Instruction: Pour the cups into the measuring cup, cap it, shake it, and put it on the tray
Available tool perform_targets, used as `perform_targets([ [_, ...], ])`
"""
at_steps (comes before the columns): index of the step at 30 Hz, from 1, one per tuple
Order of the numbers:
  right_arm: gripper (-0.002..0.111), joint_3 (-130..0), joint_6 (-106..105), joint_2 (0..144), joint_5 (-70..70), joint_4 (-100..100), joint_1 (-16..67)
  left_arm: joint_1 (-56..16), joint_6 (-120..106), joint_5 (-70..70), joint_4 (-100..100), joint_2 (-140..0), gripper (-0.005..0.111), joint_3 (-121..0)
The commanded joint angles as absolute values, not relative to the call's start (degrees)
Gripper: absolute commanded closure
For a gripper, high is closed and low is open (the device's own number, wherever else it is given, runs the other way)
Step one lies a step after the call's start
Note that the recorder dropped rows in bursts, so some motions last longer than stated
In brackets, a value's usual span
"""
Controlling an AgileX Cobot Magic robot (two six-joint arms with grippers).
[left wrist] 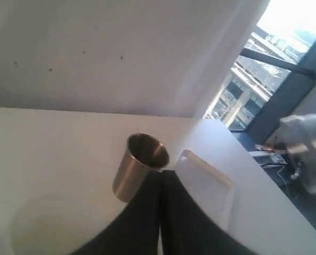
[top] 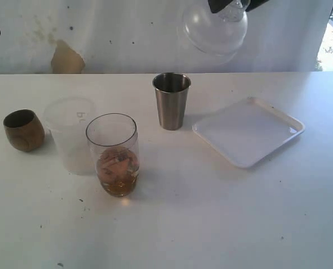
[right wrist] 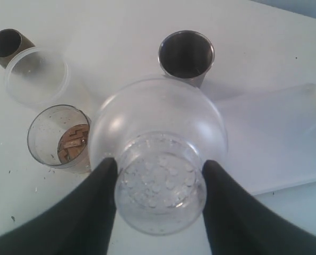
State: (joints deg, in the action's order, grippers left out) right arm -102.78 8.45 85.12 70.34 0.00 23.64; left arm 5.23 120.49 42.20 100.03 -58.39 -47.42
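The clear domed cap (top: 215, 28) is held aloft at upper right of centre by the right end effector (right wrist: 159, 162); the left end effector (left wrist: 161, 178) is closed on nothing. The measuring cup (top: 112, 154), standing unbraced at lower left on the worktop (top: 222, 224), is judged liable to be tipped if the cap is lowered off-centre.

Small round brown wooden cup (top: 23, 130): upright, near the left edge of the table (top: 211, 224). Frosted plastic cup (top: 71, 134): upright, just right of it. Clear measuring cup (top: 113, 154): upright, just in front of the frosted one, with brown contents in its rounded base. Steel tumbler (top: 171, 101): upright, mid-table, toward the far edge. White square tray (top: 248, 131): flat, right of the tumbler. Clear domed cap (top: 215, 28): held aloft above the far edge.
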Motion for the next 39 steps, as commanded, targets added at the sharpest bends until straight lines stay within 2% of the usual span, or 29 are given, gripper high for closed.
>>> perform_targets([
  [1, 0.108, -102.6, 8.1, 84.9, 70.0, 0.0, 23.3, 4.9, 116.7, 22.8, 99.9, -66.0, 0.107, -53.4],
  [5, 0.108, -102.6, 8.1, 84.8, 70.0, -0.4, 23.3, 4.9, 104.6, -2.3, 99.9, -67.1, 0.107, -53.7],
  [7, 0.108, -102.6, 8.1, 84.9, 70.0, -1.8, 23.3, 4.9, 99.4, -10.1, 99.2, -68.3, 0.107, -53.7],
  [11, 0.108, -102.6, 8.1, 85.5, 70.0, -2.1, 23.3, 3.8, 61.2, -30.9, 78.8, -72.9, 0.107, -57.7],
  [14, 0.108, -102.6, 8.1, 85.6, 70.0, -2.1, 23.3, 6.3, 44.6, -47.5, 48.1, -79.6, 0.107, -68.7],
  [16, 0.108, -102.6, 8.1, 85.6, 70.0, -2.1, 23.3, 9.6, 16.0, -53.2, 13.8, -84.4, 0.107, -76.9],
  [18, 0.108, -102.6, 8.1, 85.6, 70.0, -2.9, 23.3, 11.3, -3.7, -65.4, -12.7, -89.2, 0.107, -83.8],
  [20, 0.108, -102.6, 8.1, 85.6, 70.0, -3.9, 23.3, 10.5, -5.0, -70.0, -24.0, -92.6, 0.107, -89.3],
  [23, 0.108, -102.6, 8.1, 85.6, 70.0, -4.7, 23.3, 2.5, -4.8, -70.0, -21.7, -92.9, 0.107, -93.3],
  [24, 0.108, -102.6, 8.1, 85.6, 70.0, -4.8, 23.3, -2.4, -4.8, -70.0, -17.5, -92.9, 0.105, -94.1],
  [25, 0.108, -102.6, 8.1, 85.6, 70.0, -4.8, 23.3, -9.6, -2.8, -70.0, -8.7, -93.4, 0.096, -95.4],
  [26, 0.108, -102.6, 8.1, 85.6, 70.0, -4.8, 23.3, -13.0, -1.0, -70.0, -4.2, -93.9, 0.088, -95.4],
  [30, 0.108, -102.6, 8.1, 85.6, 70.0, -4.8, 23.3, -22.9, 5.7, -70.0, -1.2, -95.8, 0.05, -94.7],
  [35, 0.108, -102.6, 8.1, 85.6, 70.0, -4.8, 23.3, -28.0, 8.1, -70.0, -6.4, -98.2, 0.048, -90.7],
  [39, 0.108, -102.6, 8.1, 85.6, 70.0, -4.8, 23.3, -30.6, 10.5, -70.0, -2.1, -98.8, 0.048, -87.0],
])
